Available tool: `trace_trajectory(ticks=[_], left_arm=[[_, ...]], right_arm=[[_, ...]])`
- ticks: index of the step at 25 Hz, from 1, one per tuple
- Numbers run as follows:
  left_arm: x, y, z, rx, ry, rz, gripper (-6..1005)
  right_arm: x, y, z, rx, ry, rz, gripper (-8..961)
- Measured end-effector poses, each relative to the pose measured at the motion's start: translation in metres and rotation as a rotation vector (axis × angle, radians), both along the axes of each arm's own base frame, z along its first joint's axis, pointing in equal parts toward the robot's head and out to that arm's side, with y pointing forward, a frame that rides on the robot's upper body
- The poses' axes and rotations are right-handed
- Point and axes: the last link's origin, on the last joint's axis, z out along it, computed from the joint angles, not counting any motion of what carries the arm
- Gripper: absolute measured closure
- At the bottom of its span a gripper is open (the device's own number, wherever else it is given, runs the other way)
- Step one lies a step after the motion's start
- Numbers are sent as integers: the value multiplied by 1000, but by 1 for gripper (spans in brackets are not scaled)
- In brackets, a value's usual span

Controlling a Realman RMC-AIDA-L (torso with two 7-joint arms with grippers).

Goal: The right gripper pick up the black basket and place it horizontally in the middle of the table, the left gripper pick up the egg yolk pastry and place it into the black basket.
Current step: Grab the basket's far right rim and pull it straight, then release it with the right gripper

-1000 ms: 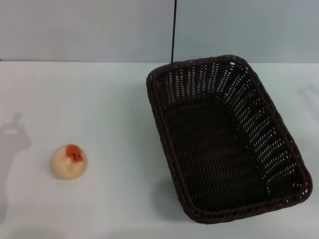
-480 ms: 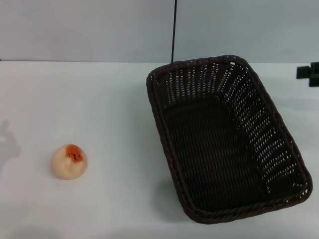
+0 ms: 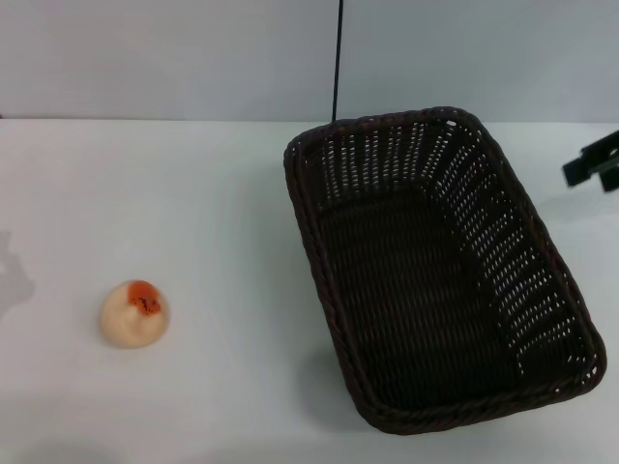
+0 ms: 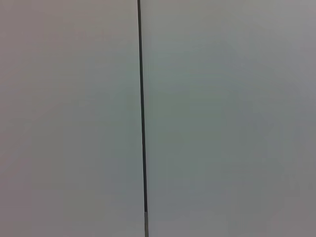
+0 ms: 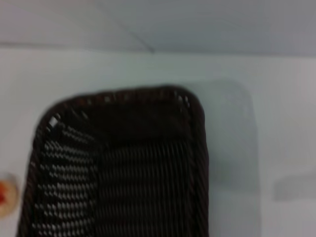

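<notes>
The black basket (image 3: 311,227) stands on the white table (image 3: 193,193) right of centre, its long side running front to back at a slant. It also shows in the right wrist view (image 5: 195,148). The egg yolk pastry (image 3: 135,312) sits alone on the table at the front left, far from the basket; a sliver of it shows in the right wrist view (image 5: 5,197). My right gripper (image 3: 592,164) pokes in at the right edge, above the table and right of the basket's far end, touching nothing. My left gripper is out of view.
A thin black vertical line (image 3: 337,58) runs down the grey wall behind the basket; it also shows in the left wrist view (image 4: 142,113). A faint arm shadow (image 3: 10,280) lies at the table's left edge.
My right gripper has come into view at the right edge and shifted slightly lower and inward. The shadow at the left edge has shrunk away leftward. Basket and pastry have not moved.
</notes>
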Motion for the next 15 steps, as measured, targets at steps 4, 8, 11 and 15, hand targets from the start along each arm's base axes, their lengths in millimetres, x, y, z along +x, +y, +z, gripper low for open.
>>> trace_trajectory(ticks=[4,8,11,15], left_arm=[[0,1,0,-1,0,0,999],[-2,0,2,6,3,10,999],[-3,-1,2,5,6,14,999],[-5,-3,2,2,10,22,998]], right_arm=[[-8,4,-21,-55,-75,-6,289],[-13,5,-44,-86,-99,-5,289],[-17,4,-55,-102,-93,-1,289],[-21,2,-74,-134,-84,3,290]])
